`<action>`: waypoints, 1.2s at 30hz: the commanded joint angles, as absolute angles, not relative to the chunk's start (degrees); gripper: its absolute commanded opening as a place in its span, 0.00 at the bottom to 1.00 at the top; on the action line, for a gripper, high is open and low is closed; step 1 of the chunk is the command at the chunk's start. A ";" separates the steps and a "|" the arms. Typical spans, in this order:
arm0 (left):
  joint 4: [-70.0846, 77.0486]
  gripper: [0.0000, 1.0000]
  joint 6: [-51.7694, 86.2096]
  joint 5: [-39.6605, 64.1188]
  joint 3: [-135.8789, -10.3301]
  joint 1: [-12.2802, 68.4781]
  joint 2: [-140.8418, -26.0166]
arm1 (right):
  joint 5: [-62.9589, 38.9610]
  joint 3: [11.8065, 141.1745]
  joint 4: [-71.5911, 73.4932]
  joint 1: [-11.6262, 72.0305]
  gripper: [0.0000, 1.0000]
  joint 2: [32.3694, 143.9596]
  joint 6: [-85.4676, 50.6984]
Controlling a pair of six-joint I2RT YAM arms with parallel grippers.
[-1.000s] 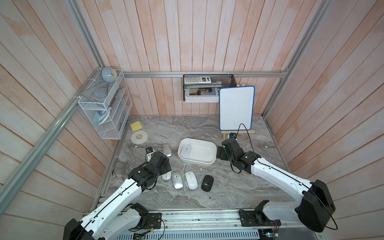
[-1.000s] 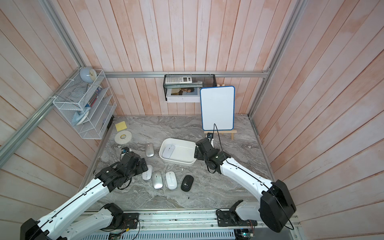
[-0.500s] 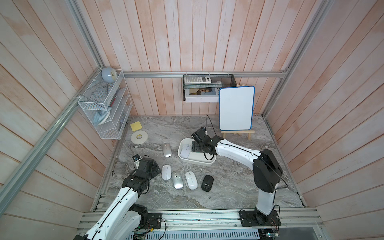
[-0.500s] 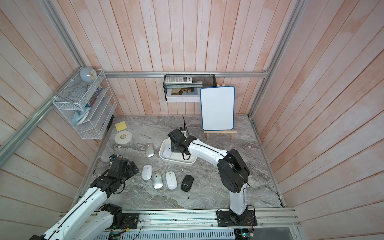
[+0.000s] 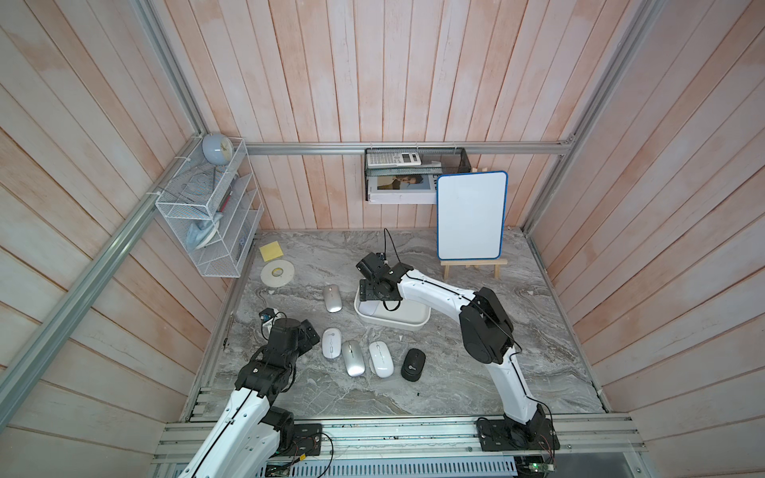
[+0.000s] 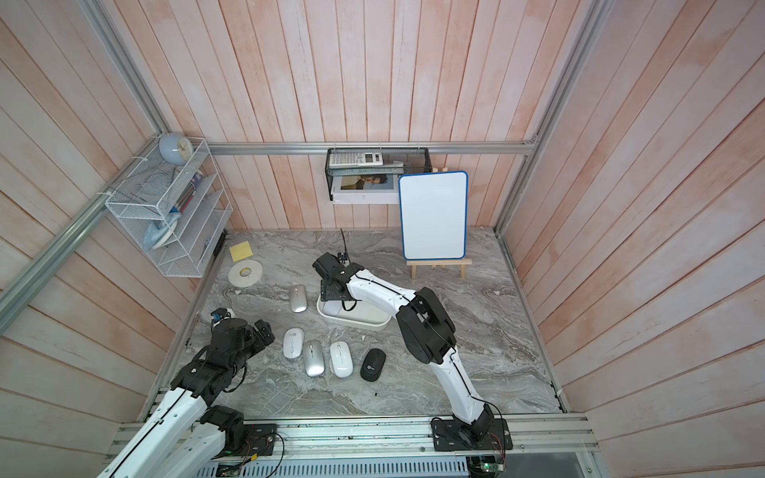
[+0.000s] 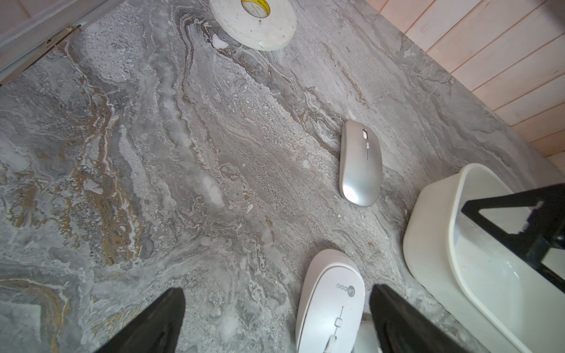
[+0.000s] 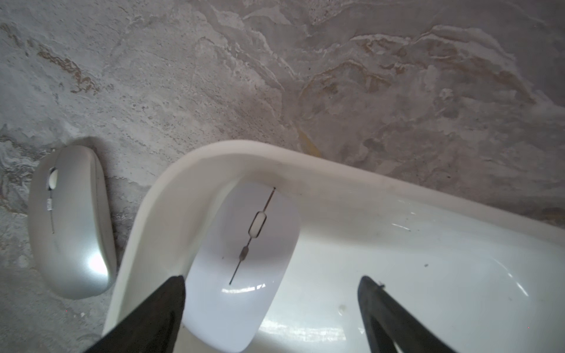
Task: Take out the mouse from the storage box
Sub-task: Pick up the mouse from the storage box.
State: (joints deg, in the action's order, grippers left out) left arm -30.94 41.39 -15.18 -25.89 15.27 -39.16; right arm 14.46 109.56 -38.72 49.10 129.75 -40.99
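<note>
The storage box point(image 5: 414, 325) stands centrally on the table point(image 5: 455, 380), with the mouse point(image 8: 244, 259) in its left end. A second mouse point(image 5: 333, 298) lies just left of the box. A row of four mice point(image 5: 352, 359) lies in front, and a tape roll point(image 5: 277, 274) lies behind, to the left

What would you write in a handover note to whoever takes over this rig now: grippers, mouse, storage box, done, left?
Left gripper: open, empty, beside the row of four mice on the table.
Right gripper: open, poised over the white mouse, not gripping.
White mouse lies in a corner of the storage box; a silver mouse lies outside, beside it.
Done: reach. Left: grip, lift, set it outside.
</note>
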 commanded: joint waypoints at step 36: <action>-30.24 1.00 40.96 -15.23 -24.70 14.84 -37.20 | 12.06 117.16 -49.00 48.36 0.89 136.30 -42.89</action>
